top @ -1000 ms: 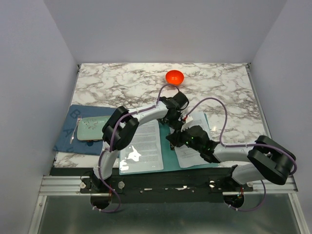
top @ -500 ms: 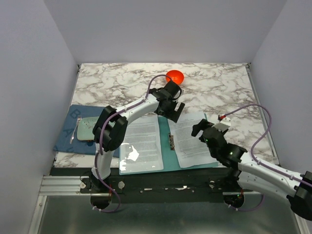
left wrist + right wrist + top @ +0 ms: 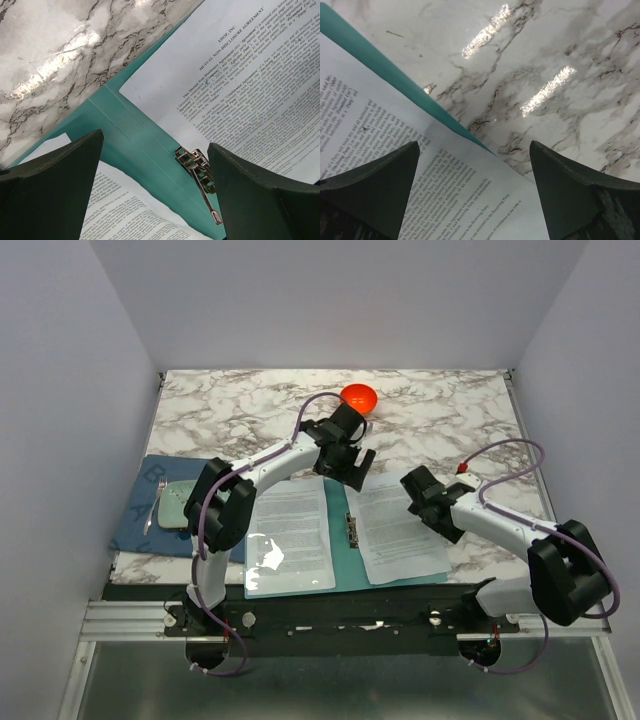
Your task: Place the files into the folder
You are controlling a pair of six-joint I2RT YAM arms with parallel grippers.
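- Right gripper (image 3: 420,490) has just let go and drawn back; its jaws gape, empty, above the sheets' right edge.
- Left gripper (image 3: 352,462) hangs spread wide, holding nothing, over the folder's far edge.
- Folder (image 3: 338,565) lies open on the marble table (image 3: 450,410).
- Files (image 3: 398,535) rest on its right half beside the metal clip (image 3: 351,530), one corner overhanging; straightening probably remains.
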